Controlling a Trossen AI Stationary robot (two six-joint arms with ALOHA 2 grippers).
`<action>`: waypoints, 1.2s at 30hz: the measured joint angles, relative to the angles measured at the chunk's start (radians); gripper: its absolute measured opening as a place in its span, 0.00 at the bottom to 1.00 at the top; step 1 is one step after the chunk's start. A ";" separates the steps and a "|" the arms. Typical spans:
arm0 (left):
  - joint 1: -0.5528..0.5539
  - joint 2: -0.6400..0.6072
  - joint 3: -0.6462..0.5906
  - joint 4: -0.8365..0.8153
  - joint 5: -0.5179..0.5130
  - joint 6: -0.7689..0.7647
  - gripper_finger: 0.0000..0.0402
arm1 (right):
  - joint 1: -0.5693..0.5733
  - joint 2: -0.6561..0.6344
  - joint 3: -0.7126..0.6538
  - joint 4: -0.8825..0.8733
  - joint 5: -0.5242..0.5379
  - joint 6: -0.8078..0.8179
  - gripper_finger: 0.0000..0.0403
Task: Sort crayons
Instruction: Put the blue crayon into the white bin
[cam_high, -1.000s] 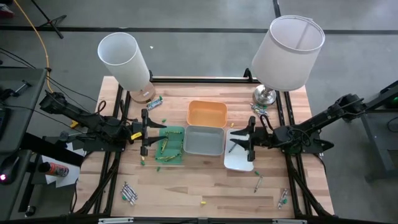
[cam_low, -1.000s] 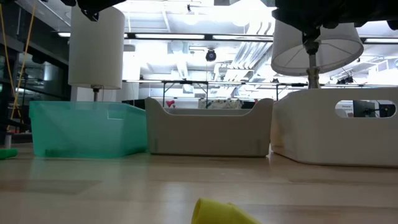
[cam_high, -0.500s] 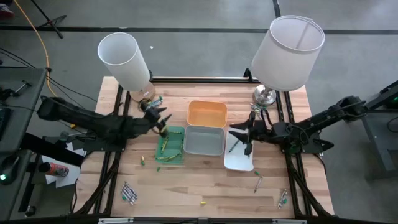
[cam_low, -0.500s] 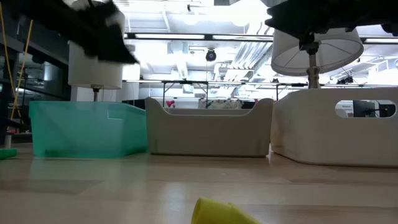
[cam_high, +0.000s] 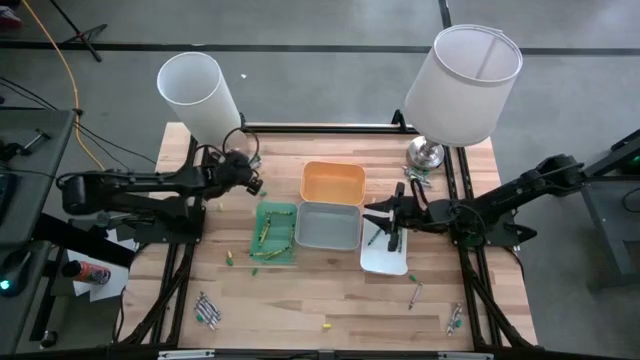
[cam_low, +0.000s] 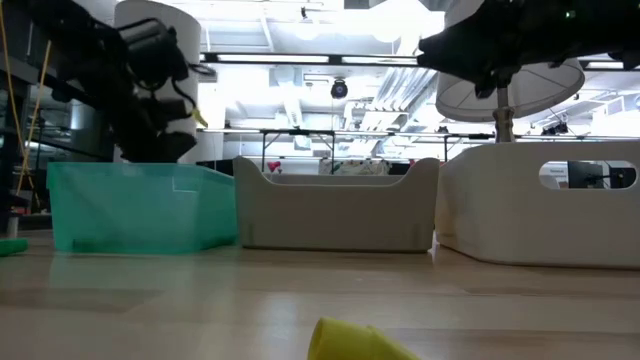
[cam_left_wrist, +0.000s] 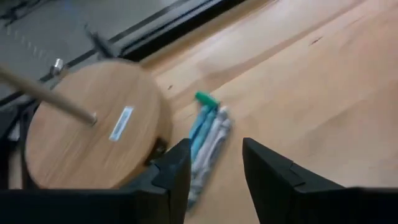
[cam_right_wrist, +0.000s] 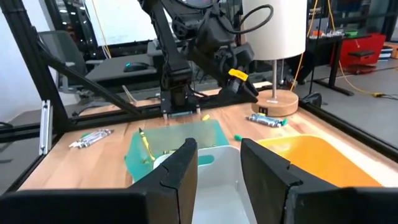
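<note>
Crayons lie scattered on the table. A small bundle of teal, grey-white and green crayons (cam_left_wrist: 208, 132) lies beside the left lamp's wooden base (cam_left_wrist: 93, 127); it also shows in the high view (cam_high: 248, 160). My left gripper (cam_left_wrist: 216, 147) hangs open and empty just above this bundle, at the far left (cam_high: 250, 173). Several crayons lie in the green tray (cam_high: 273, 232). Two green crayons lie in the white tray (cam_high: 388, 255). My right gripper (cam_high: 386, 215) is open and empty above the gap between the grey tray (cam_high: 328, 226) and the white tray.
An orange tray (cam_high: 333, 183) stands behind the grey one. Two lamps stand at the far edge, with crayons (cam_high: 418, 175) by the right base. Loose crayons lie near the front: a bundle (cam_high: 208, 310), a yellow one (cam_high: 325, 325), and others (cam_high: 415, 293) (cam_high: 454, 318).
My left gripper has swung from over the green tray toward the table's far left, to the crayon bundle by the left lamp's base, and the arm has turned. My right gripper has moved a little toward the table's left, over the white tray's edge.
</note>
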 joint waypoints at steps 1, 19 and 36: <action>0.013 0.000 -0.012 0.003 0.003 0.000 0.32 | 0.000 0.004 0.000 0.001 0.000 0.008 0.29; 0.086 0.089 -0.042 0.051 0.062 -0.009 0.00 | 0.000 0.005 0.000 0.022 0.000 0.011 0.29; 0.086 0.335 -0.042 0.264 -0.004 -0.018 0.00 | 0.000 0.005 0.000 0.021 0.001 0.011 0.29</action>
